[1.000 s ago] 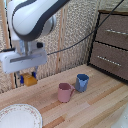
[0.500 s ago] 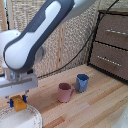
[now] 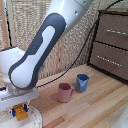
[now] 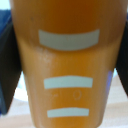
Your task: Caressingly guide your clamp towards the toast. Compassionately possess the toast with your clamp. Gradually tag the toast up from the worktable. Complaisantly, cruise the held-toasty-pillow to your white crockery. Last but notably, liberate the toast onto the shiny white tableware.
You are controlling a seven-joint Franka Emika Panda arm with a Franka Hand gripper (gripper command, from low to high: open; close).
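Observation:
The orange-yellow toast (image 3: pixel 20 112) hangs between the two short dark blue fingers of my white boxy clamp (image 3: pixel 20 111), which is shut on it. It is held a little above the near edge of the white crockery (image 3: pixel 36 120) at the exterior view's lower left. The wrist view is filled by the toast (image 4: pixel 65 65), orange with pale stripes, with a dark finger (image 4: pixel 9 65) pressed against each side. The light wooden worktable (image 3: pixel 95 107) lies below.
A pink mug (image 3: pixel 65 92) and a blue cup (image 3: pixel 82 82) stand on the worktable to the exterior view's right of the plate. A dark brown drawer cabinet (image 3: pixel 112 45) stands at the back right. A woven screen (image 3: pixel 30 25) backs the scene.
The arm has swung down and toward the exterior view's lower left, carrying the toast from above the table to just over the plate. The mugs have not moved.

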